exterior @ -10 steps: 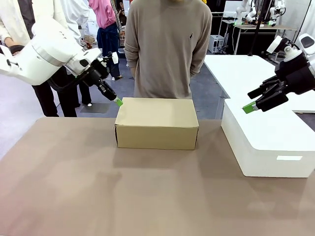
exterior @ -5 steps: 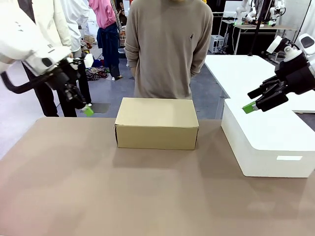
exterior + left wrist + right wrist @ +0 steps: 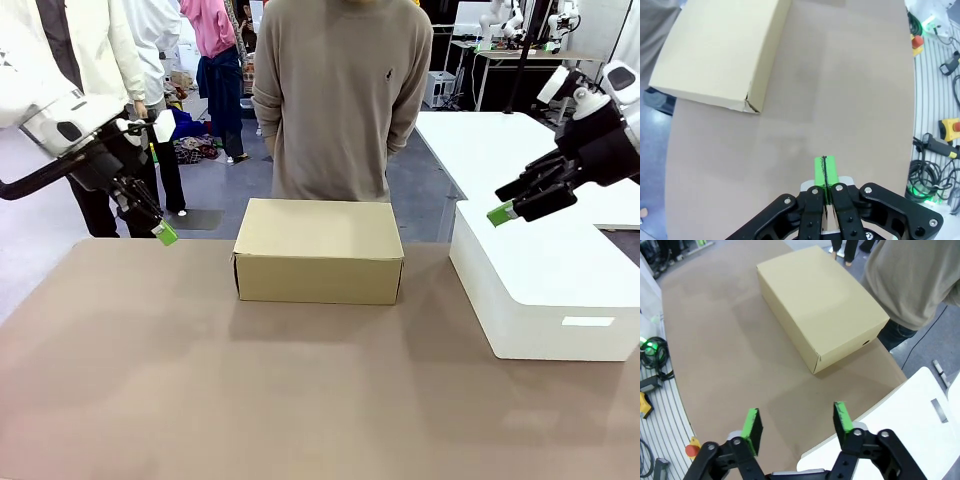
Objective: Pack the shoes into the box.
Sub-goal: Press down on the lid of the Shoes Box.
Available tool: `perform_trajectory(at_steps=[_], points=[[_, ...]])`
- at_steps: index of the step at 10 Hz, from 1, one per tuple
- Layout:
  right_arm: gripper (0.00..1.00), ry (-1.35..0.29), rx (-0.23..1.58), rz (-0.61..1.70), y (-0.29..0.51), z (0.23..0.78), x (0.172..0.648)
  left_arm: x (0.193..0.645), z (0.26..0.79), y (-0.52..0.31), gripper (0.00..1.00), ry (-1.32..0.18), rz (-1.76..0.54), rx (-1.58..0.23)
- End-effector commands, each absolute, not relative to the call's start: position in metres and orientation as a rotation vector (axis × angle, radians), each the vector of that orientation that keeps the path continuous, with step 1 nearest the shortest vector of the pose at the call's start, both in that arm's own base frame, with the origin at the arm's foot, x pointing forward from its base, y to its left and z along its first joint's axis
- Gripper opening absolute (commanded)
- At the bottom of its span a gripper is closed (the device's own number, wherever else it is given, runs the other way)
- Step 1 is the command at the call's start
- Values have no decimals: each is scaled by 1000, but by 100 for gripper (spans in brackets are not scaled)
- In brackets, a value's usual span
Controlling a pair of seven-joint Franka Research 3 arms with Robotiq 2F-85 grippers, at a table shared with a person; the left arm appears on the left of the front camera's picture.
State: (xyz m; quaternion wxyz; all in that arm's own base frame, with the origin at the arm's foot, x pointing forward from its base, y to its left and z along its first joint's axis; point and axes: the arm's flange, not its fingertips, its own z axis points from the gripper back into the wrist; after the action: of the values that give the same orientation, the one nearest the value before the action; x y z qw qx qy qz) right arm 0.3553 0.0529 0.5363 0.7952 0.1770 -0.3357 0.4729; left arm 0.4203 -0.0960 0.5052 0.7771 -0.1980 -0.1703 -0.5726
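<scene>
The box [image 3: 318, 250] is a tan cardboard shoebox with its lid down, standing at the far middle of the table in front of a person [image 3: 340, 100]. It also lies ahead in the left wrist view as the box [image 3: 720, 50] and in the right wrist view as the box [image 3: 822, 310]. The shoes are out of view. My left gripper [image 3: 166, 234] hangs shut and empty over the table's far left edge, well left of the box; its green pads [image 3: 825, 172] are pressed together. My right gripper [image 3: 504, 212] hovers open and empty above the white block, right of the box, its pads [image 3: 796, 422] apart.
A large smooth white block [image 3: 540, 290] takes up the right side of the brown table [image 3: 250, 390]. The person stands close behind the box with hands behind the back. Other people stand at the far left. Cables and emergency-stop buttons [image 3: 950, 130] lie beside the table.
My left arm has swung left, from the box's rear left corner out to the table's far left edge, staying shut. The right arm has barely shifted, keeping its height.
</scene>
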Motion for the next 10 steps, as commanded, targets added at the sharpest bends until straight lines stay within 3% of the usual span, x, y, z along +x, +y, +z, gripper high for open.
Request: perform_trajectory(at_steps=[1, 2, 10], points=[[21, -722, 391, 998, 62, 550, 360, 430, 506, -95, 0, -358, -1230, -418], [1, -726, 393, 1005, 65, 552, 362, 430, 506, -95, 0, -358, -1230, -418], [0, -578, 188, 1112, 202, 576, 462, 430, 506, -95, 0, -358, -1230, -418]])
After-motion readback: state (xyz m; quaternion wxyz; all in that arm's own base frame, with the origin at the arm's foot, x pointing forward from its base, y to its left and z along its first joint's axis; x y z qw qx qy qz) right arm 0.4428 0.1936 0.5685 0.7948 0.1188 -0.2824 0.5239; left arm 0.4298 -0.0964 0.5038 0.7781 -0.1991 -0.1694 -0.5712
